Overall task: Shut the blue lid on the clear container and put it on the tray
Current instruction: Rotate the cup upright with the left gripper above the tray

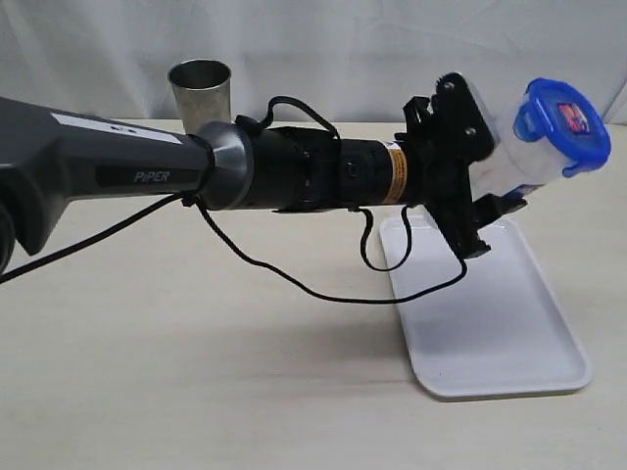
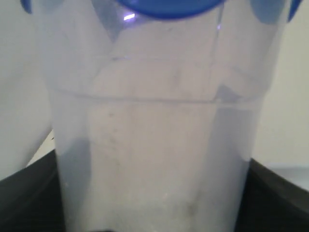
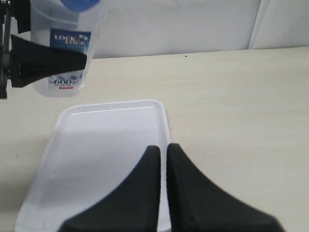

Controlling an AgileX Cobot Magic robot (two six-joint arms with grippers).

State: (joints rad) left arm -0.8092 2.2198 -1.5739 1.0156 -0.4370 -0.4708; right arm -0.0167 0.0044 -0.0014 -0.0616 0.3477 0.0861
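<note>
The clear container (image 1: 524, 157) hangs tilted in the air over the far end of the tray (image 1: 500, 333), with the blue lid (image 1: 563, 122) sitting on its mouth. My left gripper (image 1: 500, 171) is shut on the container's body. In the left wrist view the container (image 2: 154, 145) fills the frame between the black fingers (image 2: 29, 198), and the lid (image 2: 169, 7) shows at the edge. The right wrist view shows the container (image 3: 65, 63) with its printed label, beyond the tray (image 3: 96, 145). My right gripper (image 3: 163, 150) is shut on nothing, well above the table.
A grey steel cup (image 1: 201, 93) stands upright at the back of the table, behind the left arm. A black cable (image 1: 294, 279) loops down from that arm above the tabletop, just left of the tray. A white backdrop closes the far side.
</note>
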